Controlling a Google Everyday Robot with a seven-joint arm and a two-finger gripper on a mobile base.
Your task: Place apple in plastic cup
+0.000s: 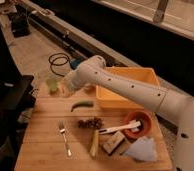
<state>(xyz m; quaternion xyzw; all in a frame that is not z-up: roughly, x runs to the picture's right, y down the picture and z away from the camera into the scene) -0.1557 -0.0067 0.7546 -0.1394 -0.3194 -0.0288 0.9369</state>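
Arm (pixel 125 87) reached across the back of the desk (pixel 40 150). Its jaws sat high at the far corner, end-on to the camera and mostly masked by the wrist. They stood all but shut; could not tell whether anything was in them.

- Plastic cup (pixel 52 84): upright, just beside the jaws, on the side away from the yellow bin (pixel 125 97).
- Apple: not seen lying free anywhere on the desk. Likely at the jaws, hidden; unconfirmed.
- Green vegetable (pixel 82 105): near the jaws, on the camera's side, apart from them.
- Fork (pixel 65 139), dark cluster (pixel 90 122), yellow stick (pixel 94 144) and reddish-brown bowl (pixel 138 125): farther from the jaws, toward the camera.

Judged step: carry finishing, lining up over the cup.

Next move calls for centring the jaws above the cup mouth. The fruit is about as wide as the cup, so there is little margin. Lower before release, as a light tumbler could tip if nudged at the rim.
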